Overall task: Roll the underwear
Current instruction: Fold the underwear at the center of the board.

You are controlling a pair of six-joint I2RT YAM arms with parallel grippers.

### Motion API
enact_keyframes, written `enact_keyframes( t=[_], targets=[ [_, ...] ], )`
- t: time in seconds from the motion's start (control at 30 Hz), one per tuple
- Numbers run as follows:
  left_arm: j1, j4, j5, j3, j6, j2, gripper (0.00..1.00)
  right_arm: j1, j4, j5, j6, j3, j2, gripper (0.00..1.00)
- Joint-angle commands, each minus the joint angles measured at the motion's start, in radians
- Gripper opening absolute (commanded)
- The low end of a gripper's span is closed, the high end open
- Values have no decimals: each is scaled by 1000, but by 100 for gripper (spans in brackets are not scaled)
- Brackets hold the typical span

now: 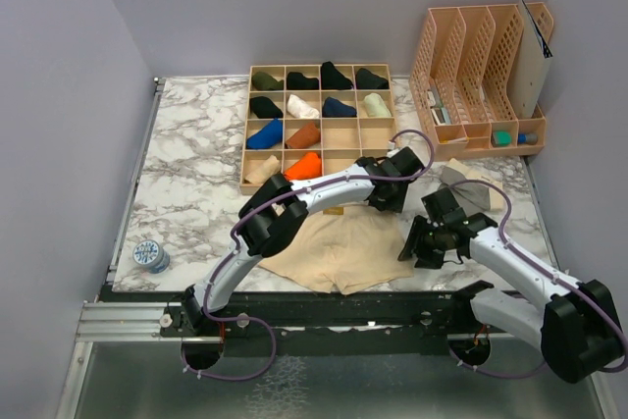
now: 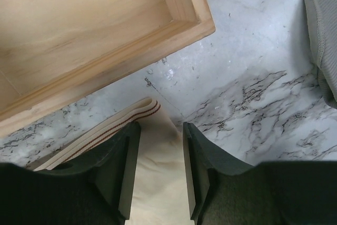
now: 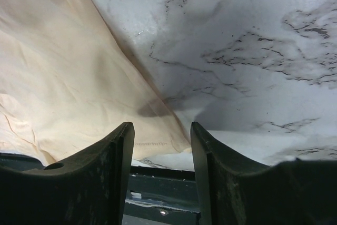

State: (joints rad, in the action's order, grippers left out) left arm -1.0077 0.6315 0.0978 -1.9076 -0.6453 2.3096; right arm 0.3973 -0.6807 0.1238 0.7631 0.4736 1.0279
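The pale beige underwear (image 1: 339, 252) lies spread flat near the table's front edge. Its striped waistband corner (image 2: 105, 130) shows in the left wrist view. My left gripper (image 1: 385, 193) reaches across to that far right corner. It is open (image 2: 160, 127), its jaws standing either side of the beige cloth without closing on it. My right gripper (image 1: 412, 242) is open (image 3: 162, 127) and low over the near right corner of the beige underwear (image 3: 79, 77), holding nothing. The grey underwear (image 1: 471, 188) lies at the right, also seen in the left wrist view (image 2: 324, 30).
A wooden compartment tray (image 1: 378, 149) with several rolled garments stands at the back, its corner (image 2: 105, 35) close to my left gripper. A pink file organiser (image 1: 481, 76) stands back right. A small blue-white roll (image 1: 150, 255) sits front left. The table's front edge (image 3: 163, 175) is just below my right gripper.
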Motion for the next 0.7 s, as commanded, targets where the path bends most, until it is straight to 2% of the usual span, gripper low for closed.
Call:
enact_keyframes(
  t=[0.0,0.33,0.57,0.67],
  targets=[
    [-6,28,10,-30,12,26,43,-3,13,-5,4,-10,20,50],
    [-6,28,0,-52,13,35,36,-3,27,13,-15,-15,53,41],
    [-6,28,2,-72,18,8,43,-3,2,12,-18,3,27,46],
    [-4,36,-13,-125,69,2,46,-3,6,13,-19,-3,14,47]
  ],
)
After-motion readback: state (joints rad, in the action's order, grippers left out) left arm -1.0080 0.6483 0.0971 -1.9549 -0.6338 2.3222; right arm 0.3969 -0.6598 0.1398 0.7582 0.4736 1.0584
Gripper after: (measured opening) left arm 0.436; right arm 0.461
